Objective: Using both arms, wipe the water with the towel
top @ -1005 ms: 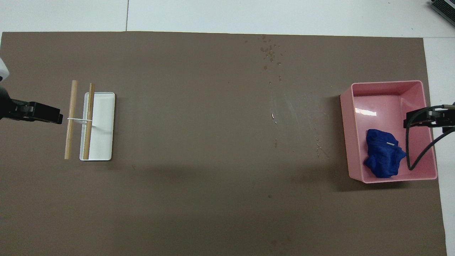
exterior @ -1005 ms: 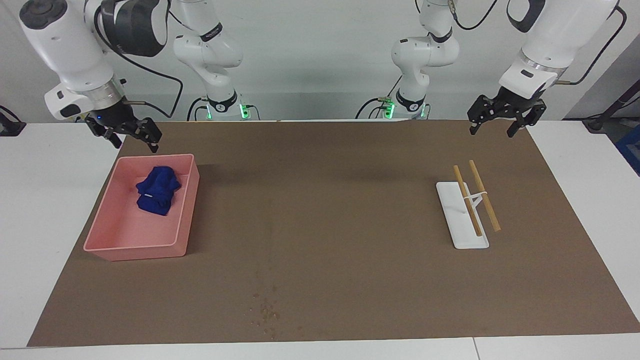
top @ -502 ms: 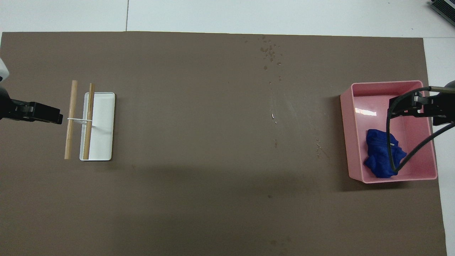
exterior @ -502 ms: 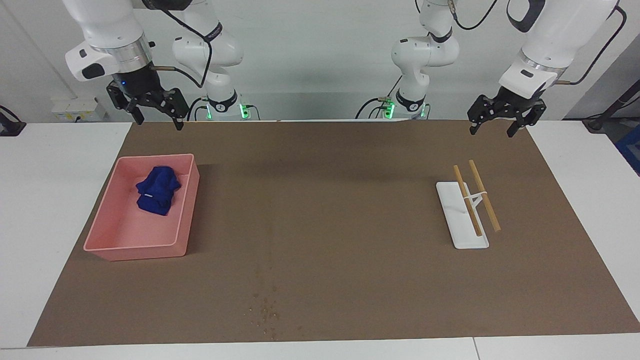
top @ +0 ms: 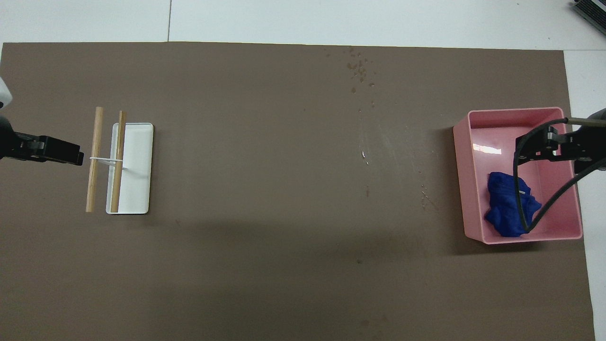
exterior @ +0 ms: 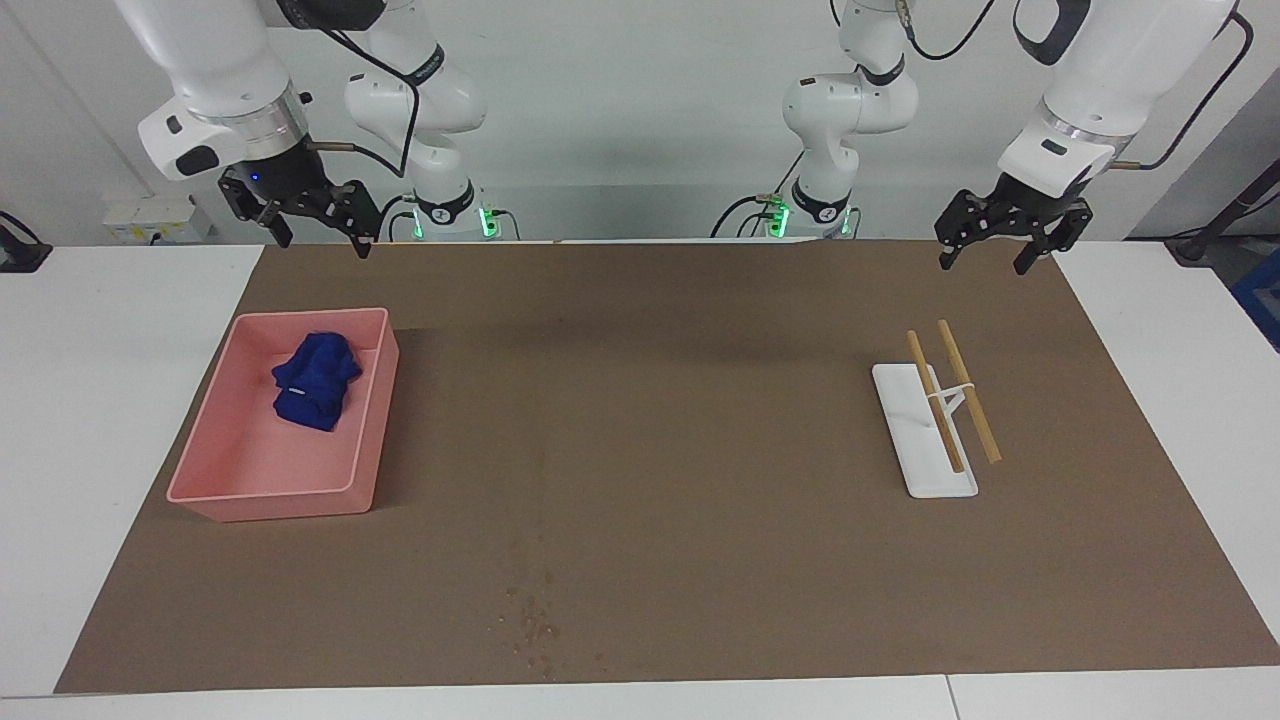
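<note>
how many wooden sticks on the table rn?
2. The first wooden stick lies over the white tray at the left arm's end of the table; the second wooden stick lies beside it, just off the tray's edge. A white band joins them. None seem hidden.

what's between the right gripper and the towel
Nothing visible. The towel lies uncovered in the open-topped pink bin, and the right gripper, fingers open, hangs above the bin's robot-side end with only air below.
</note>
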{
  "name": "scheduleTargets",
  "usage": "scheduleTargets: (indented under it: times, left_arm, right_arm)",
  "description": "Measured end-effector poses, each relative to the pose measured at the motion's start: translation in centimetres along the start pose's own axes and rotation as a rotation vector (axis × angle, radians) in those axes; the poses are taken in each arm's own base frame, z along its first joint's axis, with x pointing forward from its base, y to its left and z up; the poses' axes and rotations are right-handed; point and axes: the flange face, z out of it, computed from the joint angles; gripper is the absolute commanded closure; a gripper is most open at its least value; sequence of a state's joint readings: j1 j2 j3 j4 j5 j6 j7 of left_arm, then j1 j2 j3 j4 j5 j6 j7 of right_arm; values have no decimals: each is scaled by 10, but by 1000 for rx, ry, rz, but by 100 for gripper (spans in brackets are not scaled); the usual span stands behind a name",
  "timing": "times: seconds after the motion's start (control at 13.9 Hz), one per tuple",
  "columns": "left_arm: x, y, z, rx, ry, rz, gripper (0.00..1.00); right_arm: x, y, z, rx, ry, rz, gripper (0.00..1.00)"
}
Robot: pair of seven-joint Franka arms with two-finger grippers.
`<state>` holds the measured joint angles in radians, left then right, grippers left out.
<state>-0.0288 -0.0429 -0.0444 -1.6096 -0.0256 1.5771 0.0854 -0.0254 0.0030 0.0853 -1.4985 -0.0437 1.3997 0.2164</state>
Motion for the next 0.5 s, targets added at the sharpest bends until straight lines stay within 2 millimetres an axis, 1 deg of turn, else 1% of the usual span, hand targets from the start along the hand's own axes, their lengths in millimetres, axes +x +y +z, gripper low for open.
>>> scheduleTargets:
  times: [0.14, 0.29, 0.5]
  left_arm:
    - [0, 0, 0, 0, 0, 0, 0]
    - [0, 0, 0, 0, 0, 0, 0]
    - [0, 0, 0, 0, 0, 0, 0]
  right_arm:
    - [-2, 4, 4, -2, -7, 3, 0]
    - [0, 8, 4, 2, 7, 9, 0]
    - [3, 8, 4, 5, 23, 10, 0]
